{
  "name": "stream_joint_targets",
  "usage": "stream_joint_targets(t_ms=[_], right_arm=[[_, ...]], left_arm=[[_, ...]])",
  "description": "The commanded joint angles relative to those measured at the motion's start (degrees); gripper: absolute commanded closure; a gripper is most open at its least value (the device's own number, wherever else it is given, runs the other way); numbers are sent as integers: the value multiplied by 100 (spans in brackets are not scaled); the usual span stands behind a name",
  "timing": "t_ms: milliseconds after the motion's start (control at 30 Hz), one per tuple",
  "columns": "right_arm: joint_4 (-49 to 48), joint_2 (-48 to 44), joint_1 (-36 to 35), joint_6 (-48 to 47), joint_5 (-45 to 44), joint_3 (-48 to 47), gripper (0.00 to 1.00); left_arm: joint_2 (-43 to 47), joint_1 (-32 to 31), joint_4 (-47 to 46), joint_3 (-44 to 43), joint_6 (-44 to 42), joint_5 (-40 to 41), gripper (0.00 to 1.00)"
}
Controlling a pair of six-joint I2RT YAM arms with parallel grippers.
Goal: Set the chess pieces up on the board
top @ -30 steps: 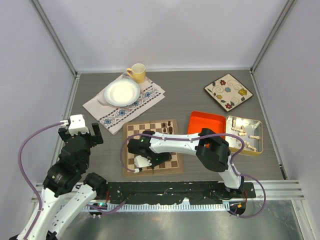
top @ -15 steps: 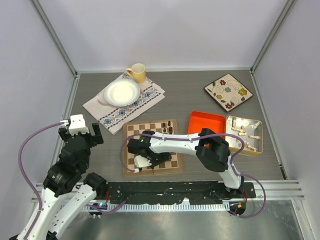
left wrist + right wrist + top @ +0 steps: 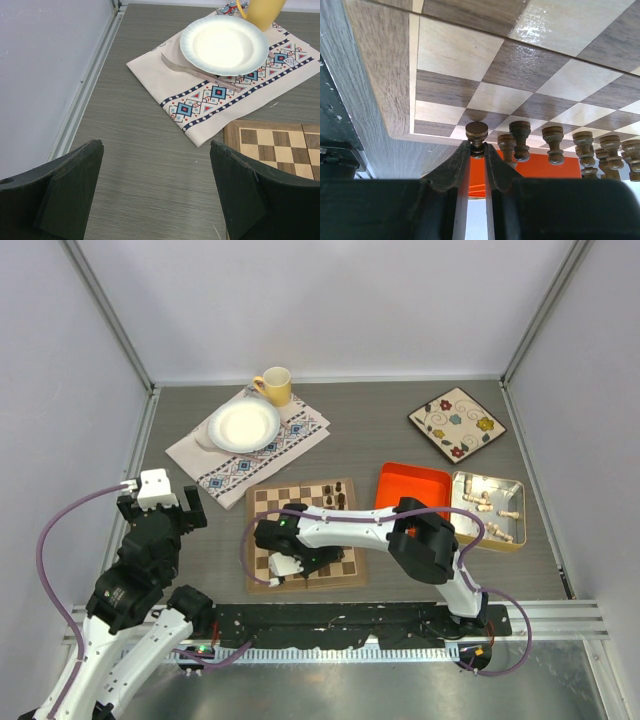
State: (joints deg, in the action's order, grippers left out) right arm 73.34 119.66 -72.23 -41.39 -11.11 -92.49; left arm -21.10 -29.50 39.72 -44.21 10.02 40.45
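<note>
Between the narrow fingertips of the right gripper (image 3: 477, 150) stands the dark-brown wooden pawn (image 3: 477, 131), upright, clasped from above, near the five o'clock corner of the chequered wooden board (image 3: 470, 55); the left gripper (image 3: 156, 170) gapes, farther away.

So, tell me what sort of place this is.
Probably a robotics lab test cell, not a home: plain white wall panels in aluminium framing, a left arm and right arm bolted to a rail at the table edge, and staged props like a chessboard and a plate.
</note>
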Motion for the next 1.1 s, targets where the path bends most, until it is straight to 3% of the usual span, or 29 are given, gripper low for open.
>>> stream_joint_targets(t_ms=[0,900,1067], right_arm=[[58,-21,-81,43,-101,-182,79],[-4,-48,-204,122,-119,-217,76],[58,-336,-195,157,494,-489,75]], left_arm=[[-17,32,-246,0,-27,-10,8],[-43,32,-255,0,-27,-28,8],[10,32,-246,-18,-18,-28,8]])
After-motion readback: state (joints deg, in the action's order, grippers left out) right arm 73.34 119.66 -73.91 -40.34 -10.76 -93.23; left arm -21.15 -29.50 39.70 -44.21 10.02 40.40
